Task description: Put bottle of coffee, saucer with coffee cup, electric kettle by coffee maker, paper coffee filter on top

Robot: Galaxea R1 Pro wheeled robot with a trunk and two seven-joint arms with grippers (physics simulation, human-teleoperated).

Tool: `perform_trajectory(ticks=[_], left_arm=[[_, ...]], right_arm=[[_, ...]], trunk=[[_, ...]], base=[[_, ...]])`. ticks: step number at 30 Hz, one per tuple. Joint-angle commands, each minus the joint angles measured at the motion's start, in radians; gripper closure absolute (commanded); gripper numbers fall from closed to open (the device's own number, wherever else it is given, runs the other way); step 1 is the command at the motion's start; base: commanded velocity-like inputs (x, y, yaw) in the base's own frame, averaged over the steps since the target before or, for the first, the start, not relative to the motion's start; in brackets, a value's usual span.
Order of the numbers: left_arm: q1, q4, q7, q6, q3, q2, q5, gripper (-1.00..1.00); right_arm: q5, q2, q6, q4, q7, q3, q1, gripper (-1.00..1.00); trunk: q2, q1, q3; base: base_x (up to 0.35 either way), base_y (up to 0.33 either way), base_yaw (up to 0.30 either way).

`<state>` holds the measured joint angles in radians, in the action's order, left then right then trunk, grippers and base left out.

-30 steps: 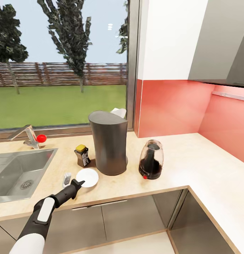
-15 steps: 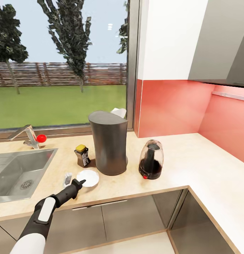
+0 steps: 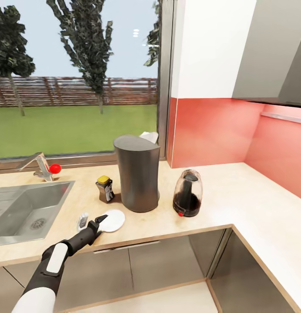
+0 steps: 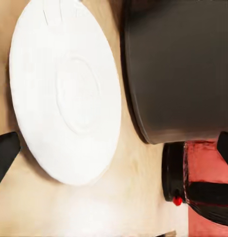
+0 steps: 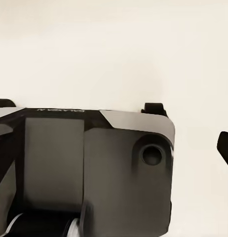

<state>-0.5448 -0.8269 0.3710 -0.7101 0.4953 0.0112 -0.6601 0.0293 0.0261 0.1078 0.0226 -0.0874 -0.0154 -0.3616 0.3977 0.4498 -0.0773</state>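
The tall dark grey coffee maker (image 3: 137, 174) stands on the countertop (image 3: 237, 195), with a white paper filter (image 3: 149, 136) showing behind its top. The coffee bottle (image 3: 105, 189) with a yellow lid stands just to its left. A glass kettle (image 3: 188, 193) with a black base and a red switch stands to its right. In front lies the white saucer (image 3: 113, 220) (image 4: 64, 94). My left gripper (image 3: 99, 221) (image 4: 114, 148) is open at the saucer's near-left rim, fingers spread wide. In the right wrist view one black fingertip (image 5: 226, 148) shows beside a dark robot part (image 5: 94, 168).
A small grey-white part of my left gripper's wrist shows left of the saucer. The steel sink (image 3: 24, 208) and a faucet with a red knob (image 3: 48, 168) are at the left. The red backsplash (image 3: 211, 130) and a window bound the counter behind.
The camera has shifted a little, moving the whole picture right. My left gripper has opened its fingers at the saucer's near edge.
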Motion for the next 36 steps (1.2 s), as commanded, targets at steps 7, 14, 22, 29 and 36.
perform_trajectory(ticks=[7,14,22,29,36], left_arm=[[-0.001,0.000,0.003,-0.008,0.005,0.001,-0.001,-1.00],[-0.001,-0.001,0.004,-0.009,0.003,0.001,-0.008,-1.00],[0.070,-0.001,0.060,-0.017,0.002,-0.009,-0.010,-1.00],[0.238,-0.001,0.243,-0.019,0.000,-0.076,0.001,-1.00],[0.388,0.048,0.269,0.024,-0.007,-0.127,0.132,-1.00]], right_arm=[[0.003,0.000,0.006,0.002,-0.002,-0.002,0.000,-1.00],[0.003,0.000,0.006,0.002,-0.002,-0.002,0.000,-1.00],[0.003,0.000,0.006,0.002,-0.002,-0.001,0.000,-1.00],[0.006,0.001,0.006,0.002,-0.001,-0.002,0.000,-1.00],[0.007,0.001,0.006,0.002,0.000,-0.001,0.000,-1.00]], trunk=[[0.002,0.000,-0.002],[0.002,0.000,-0.002],[0.002,0.000,-0.002],[0.002,0.000,-0.006],[0.002,0.000,-0.013]], base=[[-0.291,0.151,0.000],[-0.311,0.106,0.000],[-0.207,0.045,0.000],[-0.006,0.001,0.081],[0.000,0.000,0.176]])
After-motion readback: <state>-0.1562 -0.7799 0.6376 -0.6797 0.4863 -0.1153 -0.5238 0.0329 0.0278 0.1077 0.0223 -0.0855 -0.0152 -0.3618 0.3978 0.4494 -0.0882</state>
